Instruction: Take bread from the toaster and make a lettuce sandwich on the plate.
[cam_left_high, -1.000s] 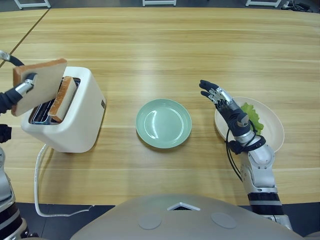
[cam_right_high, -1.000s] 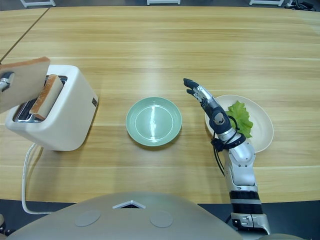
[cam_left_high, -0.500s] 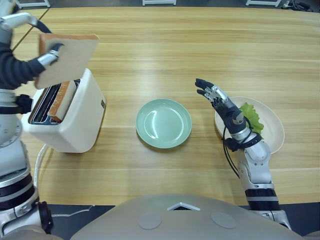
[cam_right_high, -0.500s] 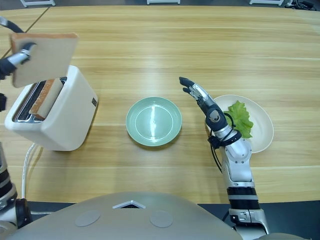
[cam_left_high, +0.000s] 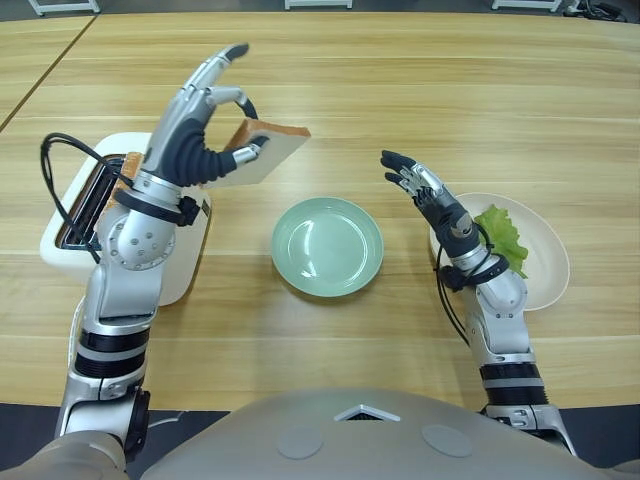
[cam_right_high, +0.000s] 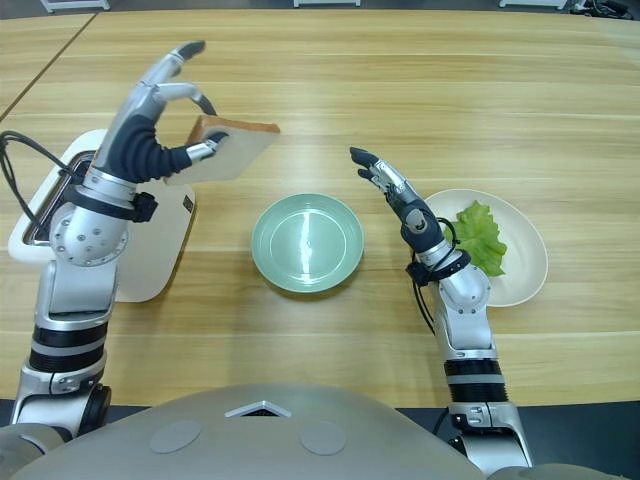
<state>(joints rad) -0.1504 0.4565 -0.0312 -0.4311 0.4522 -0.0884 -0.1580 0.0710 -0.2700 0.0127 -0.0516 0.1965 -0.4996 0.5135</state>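
Plates lie nearest on the wooden table (cam_left_high: 400, 80): an empty green plate (cam_left_high: 327, 246) in the middle and, well to its right, a cream plate (cam_left_high: 548, 268) carrying the lettuce (cam_left_high: 503, 235). The white toaster (cam_left_high: 62, 218) stands to the left of the green plate, partly behind the left forearm.

The right hand (cam_left_high: 425, 190) is raised between the two plates with its fingers spread and nothing in it; over the last second it has drifted a little toward the green plate. The left hand (cam_left_high: 190, 140) grips one bread slice (cam_left_high: 270, 155) by its left edge. A second ago that slice hung over the toaster's left side near the view's edge; now it has swung rightward and is held steeply tilted in the air, past the toaster's right edge and short of the green plate. Plates, lettuce and toaster have stayed put.

Farther off, the tabletop runs in long pale planks, with a dark seam crossing its far left corner. Beyond it, white furniture legs (cam_left_high: 318, 5) stand on a dark floor.
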